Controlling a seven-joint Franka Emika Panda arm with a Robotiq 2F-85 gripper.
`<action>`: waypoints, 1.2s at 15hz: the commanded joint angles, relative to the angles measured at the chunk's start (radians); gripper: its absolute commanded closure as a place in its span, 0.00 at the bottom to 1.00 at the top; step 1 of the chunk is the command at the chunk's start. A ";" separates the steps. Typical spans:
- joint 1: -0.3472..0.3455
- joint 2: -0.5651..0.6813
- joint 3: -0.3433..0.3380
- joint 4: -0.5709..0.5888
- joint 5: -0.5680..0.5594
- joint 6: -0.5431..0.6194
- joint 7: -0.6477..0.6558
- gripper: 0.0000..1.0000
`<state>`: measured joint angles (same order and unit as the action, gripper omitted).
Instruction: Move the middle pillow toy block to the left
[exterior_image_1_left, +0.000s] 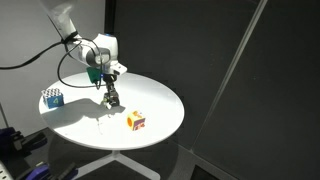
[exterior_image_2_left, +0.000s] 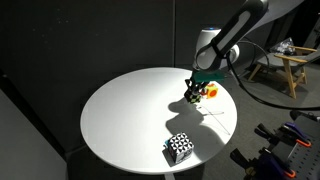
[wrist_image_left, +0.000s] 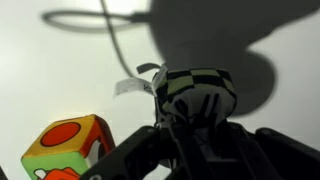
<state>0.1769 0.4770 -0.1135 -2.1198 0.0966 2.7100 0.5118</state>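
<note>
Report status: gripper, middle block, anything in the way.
Gripper shut on middle block. Orange cube close beside, not touching. Blue-and-white cube apart, near table edge.

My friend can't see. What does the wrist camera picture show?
A black-and-yellow-green checkered soft cube with a white tag sits between the dark fingers of the gripper over a white table. An orange-yellow cube with a red circle lies at lower left.
</note>
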 joint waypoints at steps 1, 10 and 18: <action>-0.006 0.002 -0.022 0.046 0.034 -0.063 0.098 0.92; -0.012 0.004 -0.012 0.025 0.011 -0.037 0.080 0.71; 0.008 -0.022 -0.047 0.007 0.015 -0.049 0.221 0.93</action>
<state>0.1717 0.4835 -0.1383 -2.0968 0.1127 2.6782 0.6548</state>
